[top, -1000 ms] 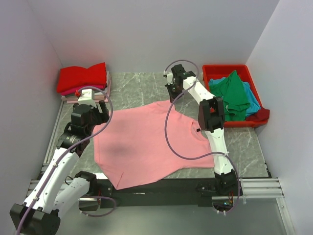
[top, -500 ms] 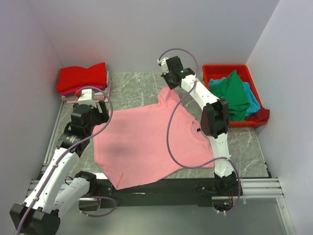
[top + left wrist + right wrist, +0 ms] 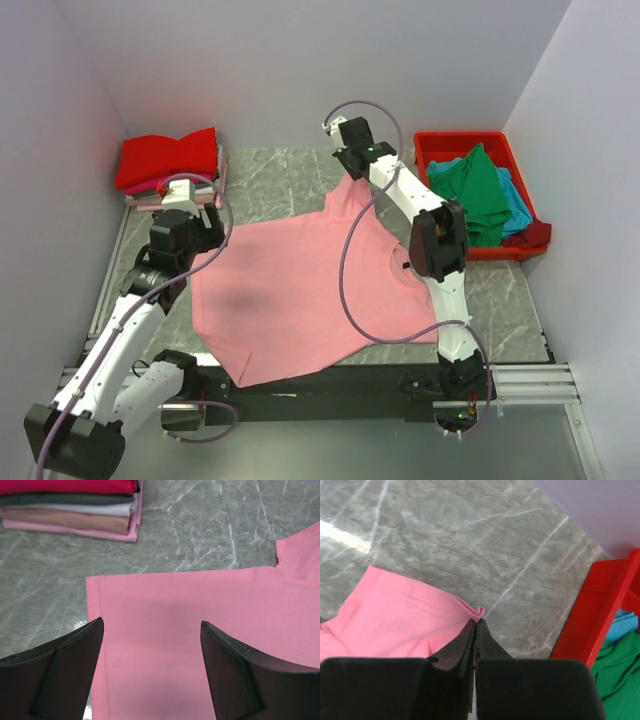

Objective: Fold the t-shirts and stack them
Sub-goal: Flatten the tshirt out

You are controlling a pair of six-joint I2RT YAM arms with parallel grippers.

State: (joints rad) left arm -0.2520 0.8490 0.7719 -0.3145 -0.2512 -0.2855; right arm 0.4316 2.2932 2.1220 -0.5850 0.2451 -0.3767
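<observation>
Grey marbled table (image 3: pixel 280 172) carries everything. Pink t-shirt (image 3: pixel 300 290) lies spread flat across its middle, dark neck label toward the right, hem toward the left and near edge. Red bin (image 3: pixel 432 146) sits at the far right corner and holds a loose green t-shirt (image 3: pixel 475 190), a teal-blue one (image 3: pixel 517 210) and a maroon one (image 3: pixel 537 236). Folded stack (image 3: pixel 170 165), red on top, stands at the far left corner, apart from the pink shirt. Right arm (image 3: pixel 405 195) reaches to the far side, its jaws closed on the edge of the pink sleeve, which is drawn up to a point. Left arm (image 3: pixel 150 280) holds its jaws wide open over the shirt's far left corner, gripping nothing.
</observation>
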